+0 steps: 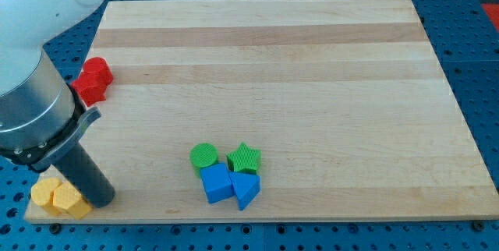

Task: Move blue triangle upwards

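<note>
The blue triangle [245,189] lies near the view's bottom centre of the wooden board [312,64]. It touches a blue cube [217,182] on its left and a green star [244,159] above it. A green cylinder [204,156] sits above the blue cube. My tip [101,196] is the lower end of the dark rod at the view's bottom left, well to the left of the blue triangle and apart from that cluster.
A red block [93,80] sits at the board's left edge. Yellow blocks [58,198] lie at the bottom left corner, beside my tip. The arm's large grey and white body [31,72] covers the view's upper left.
</note>
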Tool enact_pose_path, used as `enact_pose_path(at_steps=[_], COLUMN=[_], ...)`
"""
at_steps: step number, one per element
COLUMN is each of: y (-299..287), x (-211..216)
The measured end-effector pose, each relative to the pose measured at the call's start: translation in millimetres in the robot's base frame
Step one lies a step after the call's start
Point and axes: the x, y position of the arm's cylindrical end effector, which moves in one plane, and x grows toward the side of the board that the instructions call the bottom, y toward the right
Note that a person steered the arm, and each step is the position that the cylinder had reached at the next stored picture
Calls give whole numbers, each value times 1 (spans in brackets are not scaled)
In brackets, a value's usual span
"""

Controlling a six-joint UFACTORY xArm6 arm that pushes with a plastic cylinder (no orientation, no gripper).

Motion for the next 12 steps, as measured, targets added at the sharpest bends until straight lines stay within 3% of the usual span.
enact_pose_path(at_steps=[3,5,7,9,10,12], y=[20,86,206,238,238,248], x=[5,18,14,-36,-19,-101])
